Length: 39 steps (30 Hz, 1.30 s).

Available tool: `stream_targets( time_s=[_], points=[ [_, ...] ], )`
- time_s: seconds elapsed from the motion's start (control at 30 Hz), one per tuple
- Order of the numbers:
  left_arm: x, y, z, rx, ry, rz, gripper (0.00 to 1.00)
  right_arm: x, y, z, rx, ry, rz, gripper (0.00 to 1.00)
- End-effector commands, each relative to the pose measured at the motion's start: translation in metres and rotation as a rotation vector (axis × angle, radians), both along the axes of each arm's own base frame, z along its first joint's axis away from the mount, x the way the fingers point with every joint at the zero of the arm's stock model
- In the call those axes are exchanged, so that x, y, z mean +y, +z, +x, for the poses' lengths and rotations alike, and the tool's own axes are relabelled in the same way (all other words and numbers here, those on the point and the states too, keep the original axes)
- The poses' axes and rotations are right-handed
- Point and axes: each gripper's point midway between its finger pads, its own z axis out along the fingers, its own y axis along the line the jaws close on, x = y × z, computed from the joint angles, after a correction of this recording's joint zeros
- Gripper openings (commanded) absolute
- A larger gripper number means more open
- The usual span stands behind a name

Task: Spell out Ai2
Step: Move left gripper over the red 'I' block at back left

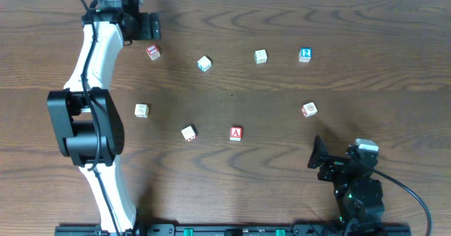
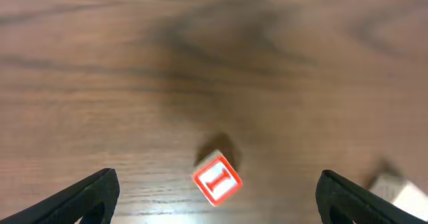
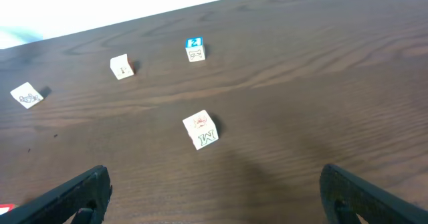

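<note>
The red "I" block (image 1: 153,51) lies at the back left; in the left wrist view (image 2: 217,178) it sits between and just ahead of my open, empty left gripper (image 2: 217,209), which hovers just behind it in the overhead view (image 1: 149,26). The red "A" block (image 1: 235,133) lies near the table's middle front. The blue "2" block (image 1: 304,54) is at the back right and also shows in the right wrist view (image 3: 194,49). My right gripper (image 1: 318,157) is open and empty at the front right (image 3: 214,204), away from all blocks.
Other letter blocks are scattered about: one with blue (image 1: 204,63), a pale one (image 1: 261,56), an "M" block (image 1: 309,109) that also shows in the right wrist view (image 3: 201,130), and two more (image 1: 188,132) (image 1: 141,110) at the left. The dark wooden table (image 1: 232,95) bears them all.
</note>
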Motion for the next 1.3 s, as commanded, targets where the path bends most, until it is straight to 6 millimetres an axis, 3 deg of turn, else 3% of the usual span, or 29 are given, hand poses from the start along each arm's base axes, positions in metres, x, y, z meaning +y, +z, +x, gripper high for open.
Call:
stream_targets(
  time_s=[0.0,0.1,0.23,0.4,0.6,0.83,1.07,1.27],
  points=[
    [-0.027,0.001,-0.002,-0.031,-0.322,0.143,0.95,-0.002,0.000,0.000,-0.003,-0.006,-0.008,0.99],
    [-0.034,-0.011,-0.015,0.008,-0.509,0.269,0.95,-0.002,0.000,0.000,-0.003,-0.006,-0.008,0.99],
    [-0.014,-0.027,-0.027,0.097,-0.583,0.403,0.95,-0.002,0.000,0.000,-0.003,-0.006,-0.008,0.99],
    [-0.001,-0.038,-0.038,0.146,-0.629,0.386,0.95,-0.002,0.000,0.000,-0.003,-0.006,-0.008,0.99],
    [-0.002,-0.056,-0.051,0.174,-0.747,0.305,0.95,-0.002,0.000,0.000,-0.003,-0.006,-0.008,0.99],
    [-0.007,-0.073,-0.036,0.133,-0.799,0.306,0.95,-0.002,0.000,0.000,-0.003,-0.006,-0.008,0.99],
    [-0.001,-0.055,-0.001,0.061,-0.768,0.313,0.95,-0.002,0.000,0.000,-0.003,-0.006,-0.008,0.99],
    [0.005,-0.066,-0.002,0.116,-0.764,0.268,0.95,-0.002,0.000,0.000,-0.002,-0.006,-0.008,0.99]
  ],
)
